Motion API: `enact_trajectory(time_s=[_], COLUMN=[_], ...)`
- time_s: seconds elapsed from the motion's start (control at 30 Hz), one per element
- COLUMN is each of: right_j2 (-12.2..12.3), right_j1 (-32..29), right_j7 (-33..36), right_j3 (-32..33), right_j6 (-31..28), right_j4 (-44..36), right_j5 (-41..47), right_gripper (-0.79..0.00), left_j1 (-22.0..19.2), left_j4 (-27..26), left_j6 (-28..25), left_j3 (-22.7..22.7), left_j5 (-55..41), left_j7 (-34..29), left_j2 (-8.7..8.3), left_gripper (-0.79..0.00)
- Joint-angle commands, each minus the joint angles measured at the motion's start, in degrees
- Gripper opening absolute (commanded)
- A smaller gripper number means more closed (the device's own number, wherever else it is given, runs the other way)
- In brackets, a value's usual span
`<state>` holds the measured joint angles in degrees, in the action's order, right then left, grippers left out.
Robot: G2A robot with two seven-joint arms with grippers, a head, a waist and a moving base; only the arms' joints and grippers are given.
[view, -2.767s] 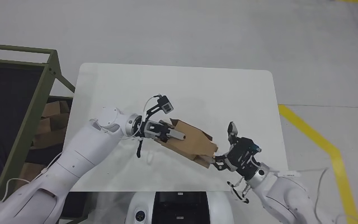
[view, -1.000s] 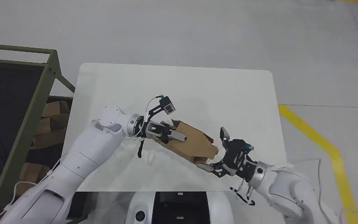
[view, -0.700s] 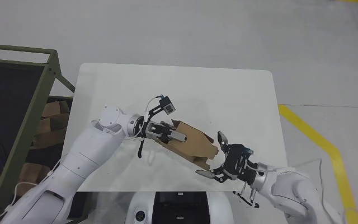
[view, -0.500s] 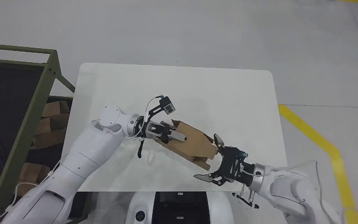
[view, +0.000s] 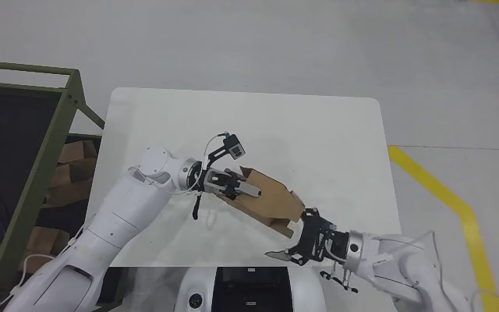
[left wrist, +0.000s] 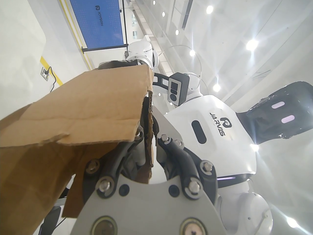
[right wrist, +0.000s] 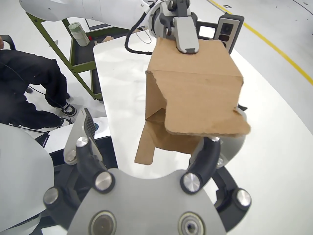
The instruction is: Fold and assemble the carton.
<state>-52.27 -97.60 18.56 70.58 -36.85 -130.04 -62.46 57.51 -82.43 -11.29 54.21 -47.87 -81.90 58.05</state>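
Carton (view: 269,201) flap fold.
Left end effector (view: 246,189) clamps it; right end effector (view: 289,235), jaws apart, should push loose flap (right wrist: 207,121) squarely inward.

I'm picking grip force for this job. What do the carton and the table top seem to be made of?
The carton looks like brown corrugated cardboard, matt: ragged, fuzzy flap edges, and layered fluting at its cut edge in the left wrist view. The table looks like a smooth white top with a faint sheen, perhaps laminate or painted board; its core cannot be told.
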Motion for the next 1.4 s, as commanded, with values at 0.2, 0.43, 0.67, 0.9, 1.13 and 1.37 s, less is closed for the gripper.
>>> enact_trajectory(time_s=[0.2, 0.43, 0.67, 0.9, 1.13, 1.37], right_j2=[0.0, -0.09, -0.13, -0.23, -0.13, -0.09], right_j1=[-0.1, -0.62, -0.83, -1.66, -4.21, -5.26], right_j7=[-2.05, -3.79, -4.0, -4.37, -7.53, -7.39], right_j3=[0.31, 0.52, 0.67, 1.72, 3.86, 4.33], right_j6=[-0.59, 0.6, 1.02, 4.13, 4.85, 4.22], right_j4=[0.16, 0.46, 0.6, 0.46, -0.03, -0.6], right_j5=[-0.21, -0.57, -0.63, 0.05, -0.61, -1.13], right_gripper=[-0.111, -0.416, -0.443, -0.446, -0.44, -0.459], left_j1=[0.19, 0.31, 0.44, 0.72, 1.06, 1.37], left_j4=[-0.03, 0.07, 0.09, -0.07, -0.56, -1.08], left_j6=[0.08, 0.06, 0.1, -0.4, -1.13, -2.07], left_j3=[0.27, 0.42, 0.74, 1.41, 2.11, 2.46], left_j5=[0.36, 0.77, 1.1, 1.17, 1.72, 2.26], left_j7=[-0.23, -0.63, -0.87, -1.32, -1.91, -2.3], left_j2=[0.33, 0.6, 0.82, 0.96, 1.03, 1.18], left_gripper=[-0.785, -0.785, -0.785, -0.785, -0.785, -0.785])
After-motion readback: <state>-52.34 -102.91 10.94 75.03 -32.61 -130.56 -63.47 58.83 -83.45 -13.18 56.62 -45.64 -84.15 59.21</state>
